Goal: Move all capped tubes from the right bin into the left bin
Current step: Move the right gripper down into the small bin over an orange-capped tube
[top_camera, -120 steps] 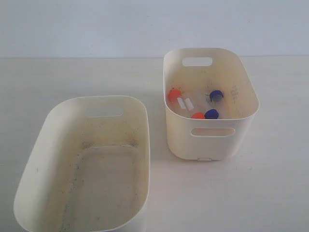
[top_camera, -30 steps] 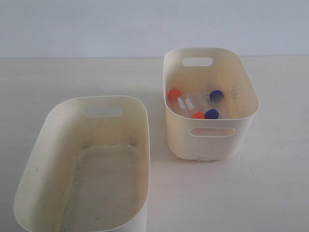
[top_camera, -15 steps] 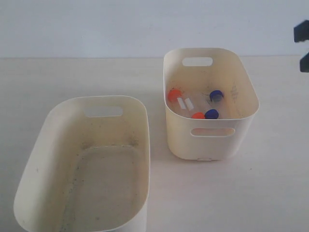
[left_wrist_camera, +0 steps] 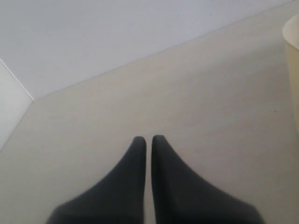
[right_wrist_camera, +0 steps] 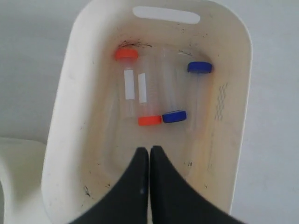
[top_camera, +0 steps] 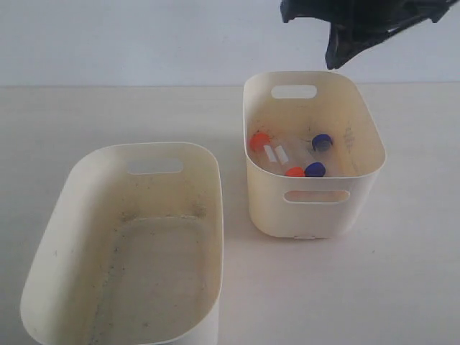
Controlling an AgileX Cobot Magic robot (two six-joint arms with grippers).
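The right gripper, jaws pressed together and empty, hangs above the right bin. On that bin's floor lie the four capped tubes, clear, side by side, two orange-capped and two blue-capped. The left gripper, also pressed closed, hovers over the bare table.

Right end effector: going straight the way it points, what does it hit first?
Likely the nearer orange cap in the right bin: it sits just ahead of the shut right end effector, with a blue cap beside it. Depth is unclear; it could meet the bin floor first.
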